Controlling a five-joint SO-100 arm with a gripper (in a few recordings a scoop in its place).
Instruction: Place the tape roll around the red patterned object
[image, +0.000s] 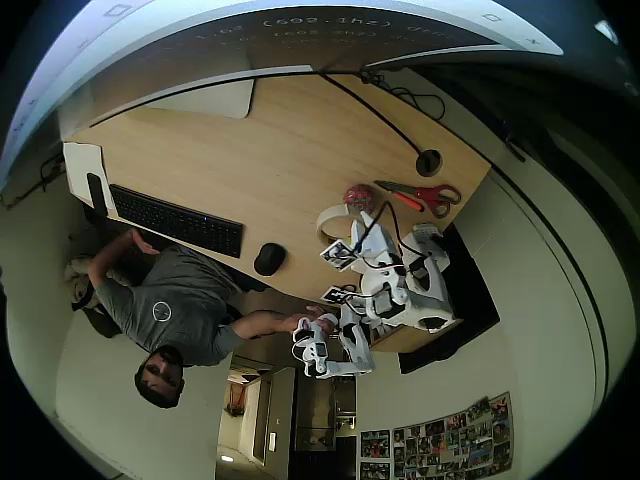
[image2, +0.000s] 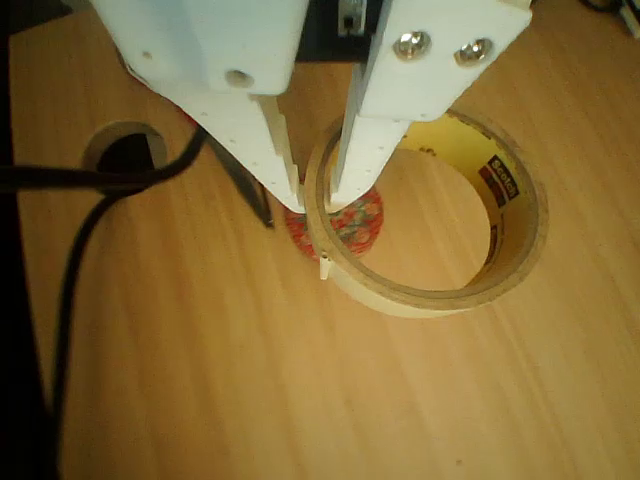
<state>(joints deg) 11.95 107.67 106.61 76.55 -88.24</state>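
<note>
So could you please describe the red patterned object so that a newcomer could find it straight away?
In the overhead view, start at the wooden desk and go to its right end, where red-handled scissors lie. Just left of them sits the red patterned object, beside the tape roll that the end effector grips. Unlike the flat scissors, it is a small round ball with fine multicoloured speckles.
</note>
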